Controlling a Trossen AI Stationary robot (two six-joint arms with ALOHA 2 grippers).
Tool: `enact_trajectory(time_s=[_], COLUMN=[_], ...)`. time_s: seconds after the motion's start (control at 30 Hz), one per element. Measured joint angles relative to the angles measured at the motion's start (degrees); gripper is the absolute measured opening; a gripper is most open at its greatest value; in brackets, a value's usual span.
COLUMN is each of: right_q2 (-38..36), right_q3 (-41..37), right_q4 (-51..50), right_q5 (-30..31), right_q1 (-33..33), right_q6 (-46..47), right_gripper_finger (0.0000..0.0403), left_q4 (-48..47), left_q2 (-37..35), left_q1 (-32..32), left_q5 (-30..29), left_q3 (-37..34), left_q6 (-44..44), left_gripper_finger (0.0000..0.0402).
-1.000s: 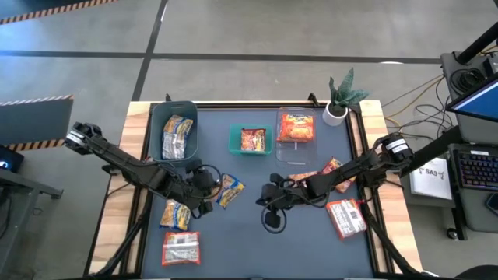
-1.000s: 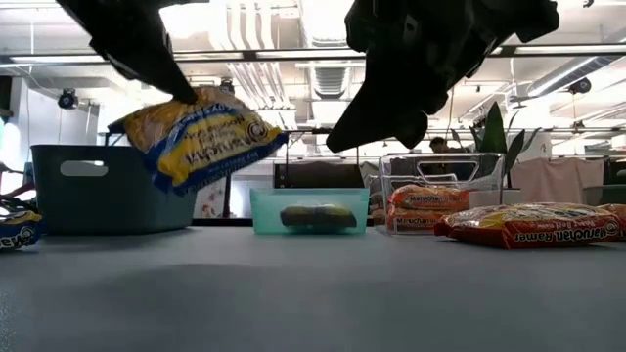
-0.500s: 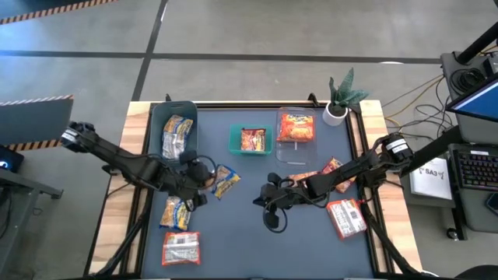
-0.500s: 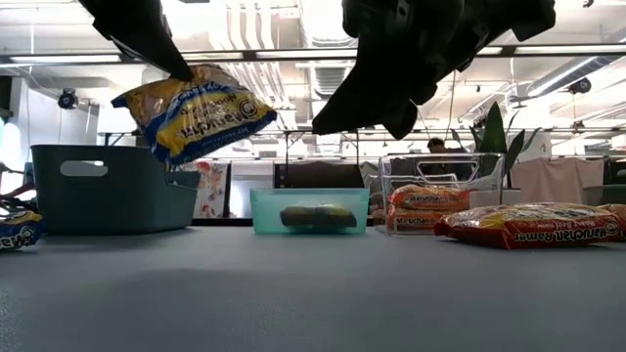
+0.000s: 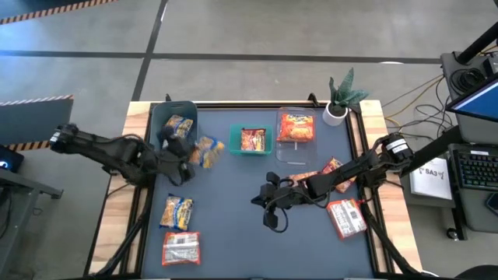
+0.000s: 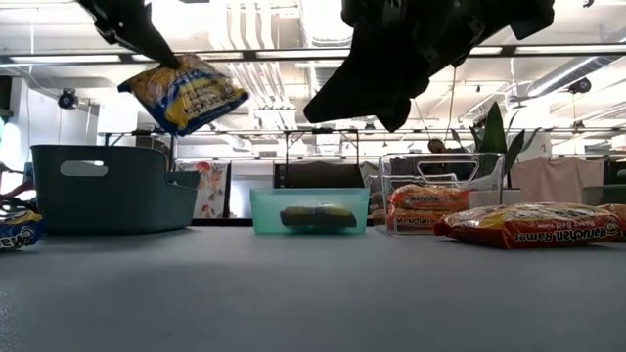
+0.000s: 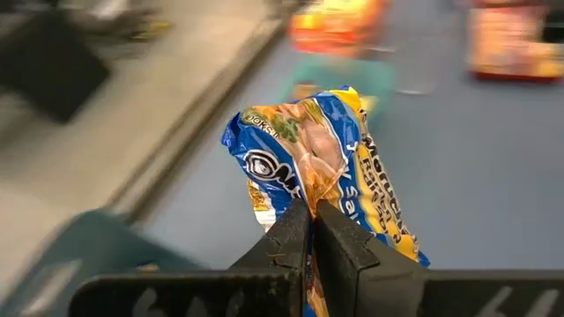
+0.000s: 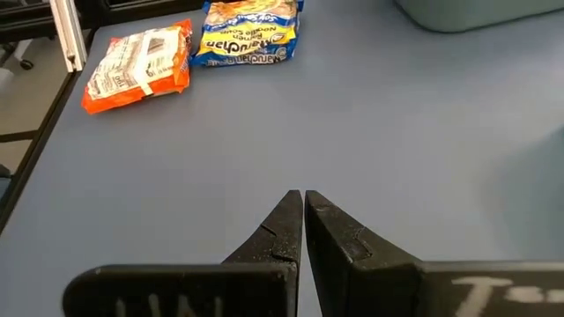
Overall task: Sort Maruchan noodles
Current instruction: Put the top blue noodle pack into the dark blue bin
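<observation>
The left gripper (image 5: 189, 153) pinches a yellow-and-blue packet (image 5: 205, 150) in the air, just beside the grey bin (image 5: 158, 118) at its 4 o'clock — the teal bin (image 5: 234, 139) lies at the packet's 3 o'clock. The right gripper (image 5: 267, 216) hangs closed and empty over mid-table (image 5: 233, 225). Bin contents are hard to read.

Sitting just beside the left gripper (image 5: 192, 152): grey bin (image 5: 156, 124); standing farther off past it: teal tub (image 5: 233, 140), clear bin (image 5: 294, 155), potted plant (image 5: 345, 92).
</observation>
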Motion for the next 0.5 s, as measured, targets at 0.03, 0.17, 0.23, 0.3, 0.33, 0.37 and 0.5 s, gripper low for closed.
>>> enact_trajectory(time_s=[0.03, 0.17, 0.23, 0.3, 0.33, 0.37, 0.5], right_q2=[0.0, 0.0, 0.0, 0.0, 0.0, 0.0, 0.0], right_q3=[0.0, 0.0, 0.0, 0.0, 0.0, 0.0, 0.0], right_q4=[0.0, 0.0, 0.0, 0.3, 0.4, 0.4, 0.3], right_q5=[0.1, 0.1, 0.1, 0.1, 0.1, 0.1, 0.1], right_q1=[0.0, 0.0, 0.0, 0.0, 0.0, 0.0, 0.0], right_q6=[0.0, 0.0, 0.0, 0.0, 0.0, 0.0, -0.5], right_gripper_finger=[0.0009, 0.0009, 0.0009, 0.0009, 0.0009, 0.0009, 0.0009], left_q4=[-1.2, -3.1, -3.4, -5.1, -6.3, -7.3, -10.1], left_q2=[-1.0, -4.7, -6.3, -7.6, -8.0, -8.2, -7.7], left_q1=[1.5, 9.1, 13.5, 18.7, 21.6, 24.3, 33.9], left_q5=[-1.3, -3.3, -3.3, -3.4, -3.4, -3.4, -2.9], left_q3=[0.0, 0.0, 0.0, 0.0, 0.0, 0.0, -0.6], left_q6=[0.4, 3.2, 4.6, 5.2, 5.3, 5.3, 5.5], left_gripper_finger=[0.0000, 0.0000, 0.0000, 0.0000, 0.0000, 0.0000, 0.0000])
